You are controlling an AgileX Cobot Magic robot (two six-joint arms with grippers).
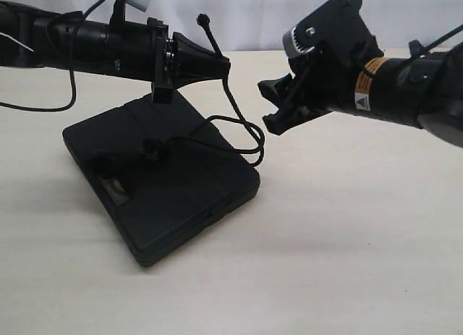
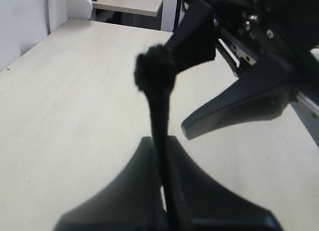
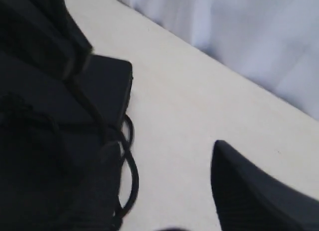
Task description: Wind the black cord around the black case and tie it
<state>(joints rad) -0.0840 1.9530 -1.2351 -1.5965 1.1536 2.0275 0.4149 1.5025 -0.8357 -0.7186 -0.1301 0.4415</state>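
Case (image 1: 166, 197) flat on table (image 1: 347, 263), left of centre. Cord (image 2: 159, 116) lies across its lid, loops off the right edge, rises to left gripper (image 1: 223, 62), pinched closed on it, knotted tip poking above. Right gripper (image 1: 275, 105) spread wide, empty, just beside cord.

Case (image 1: 166, 190): black plastic, matt, smooth lid with shallow grooves. Cord (image 1: 235, 107): black braided fibre, rough, fuzzy where frayed. Table (image 1: 347, 241): pale wood-look top, matt, fine grain. My left gripper (image 1: 224, 62): black plastic, matt, smooth. My right gripper (image 1: 266, 105): same matt black plastic. Screws (image 2: 247, 22) behind its fingers: bright metal, shiny. Sticker (image 1: 365, 82) on my right arm: glossy, orange and white. Backdrop (image 1: 253, 17): white, looks like cloth, soft folds.
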